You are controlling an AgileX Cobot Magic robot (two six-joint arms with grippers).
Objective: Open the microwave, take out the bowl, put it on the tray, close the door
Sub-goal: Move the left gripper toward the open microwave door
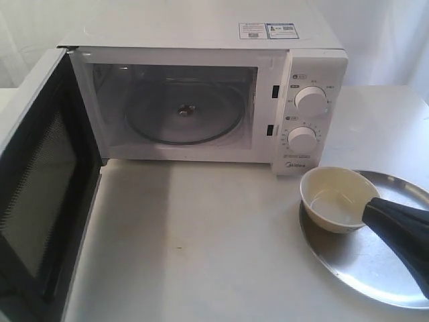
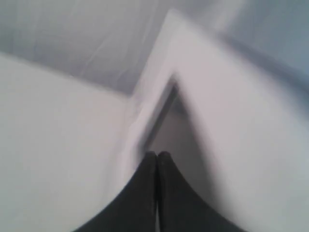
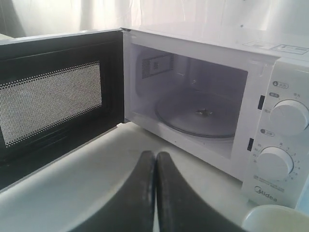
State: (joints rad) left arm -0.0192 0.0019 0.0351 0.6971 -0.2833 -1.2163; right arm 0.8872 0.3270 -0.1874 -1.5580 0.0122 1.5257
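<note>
The white microwave (image 1: pixel 201 33) stands at the back with its door (image 1: pixel 40 181) swung wide open to the left, black mesh inner face showing. Inside, only the glass turntable (image 1: pixel 184 111) is visible. The cream bowl (image 1: pixel 333 194) sits upright on the left part of the silver tray (image 1: pixel 362 268). My right gripper (image 1: pixel 367 211) hovers at the bowl's right rim; in the right wrist view it (image 3: pixel 155 154) is shut and empty, and the bowl (image 3: pixel 277 220) lies off to the side of it. My left gripper (image 2: pixel 157 154) is shut and empty, facing a blurred white edge; it is outside the exterior view.
The microwave's two dials (image 1: pixel 310 99) face the front right, just behind the tray. The open door juts out over the table's left front. The white tabletop (image 1: pixel 201 241) spreads between the door and the tray.
</note>
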